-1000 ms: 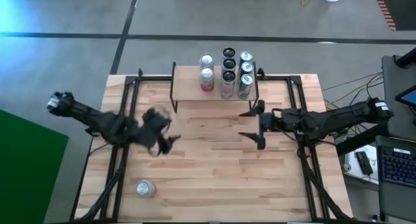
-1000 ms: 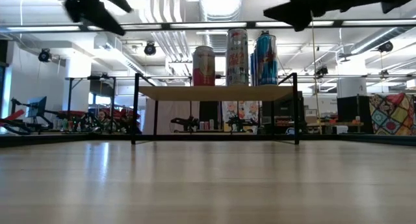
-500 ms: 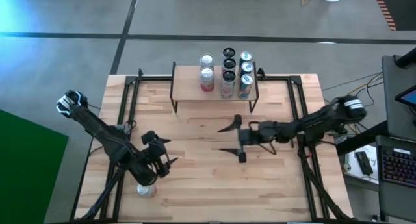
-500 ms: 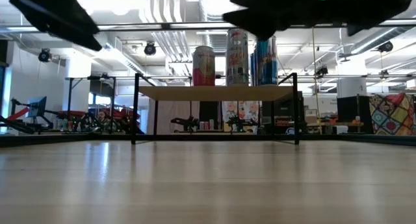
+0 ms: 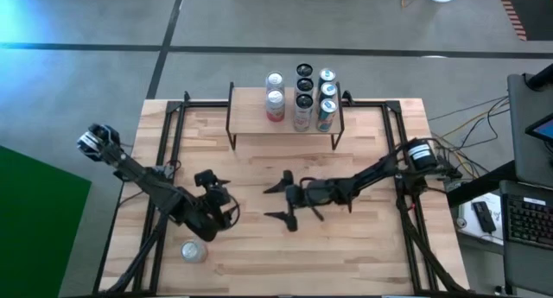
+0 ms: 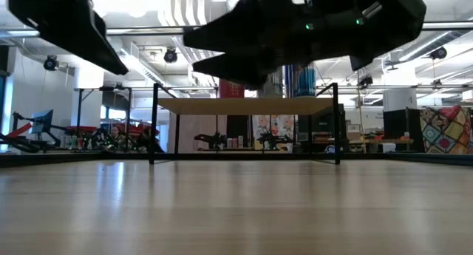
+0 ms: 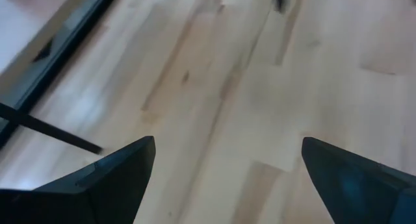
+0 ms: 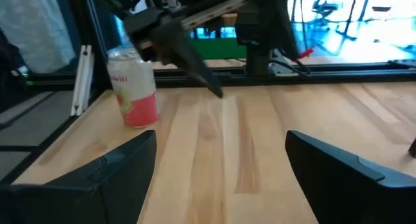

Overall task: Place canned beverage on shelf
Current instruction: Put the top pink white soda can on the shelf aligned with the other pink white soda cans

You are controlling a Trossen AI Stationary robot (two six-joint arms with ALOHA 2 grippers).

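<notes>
A pink-and-white can (image 5: 193, 250) stands upright on the table near its front left corner; it also shows in the right wrist view (image 8: 133, 87). The shelf (image 5: 246, 117) stands at the table's far middle with several cans (image 5: 302, 95) on its plank. My left gripper (image 5: 220, 199) is open and empty above the table, just far and right of the loose can. My right gripper (image 5: 276, 202) is open and empty over the table's middle, its fingers pointing toward the table's left, at the can and my left gripper (image 8: 175, 42).
Black metal frame bars (image 5: 164, 160) run along the table's left and right sides. In the low view the shelf (image 6: 244, 106) stands far behind both arms. Bare wood lies between the loose can and the shelf.
My right gripper has reached from the table's right side toward its left and a little nearer, staying open. My left gripper has gone toward the near edge, closer to the loose can. The can has stayed where it was.
</notes>
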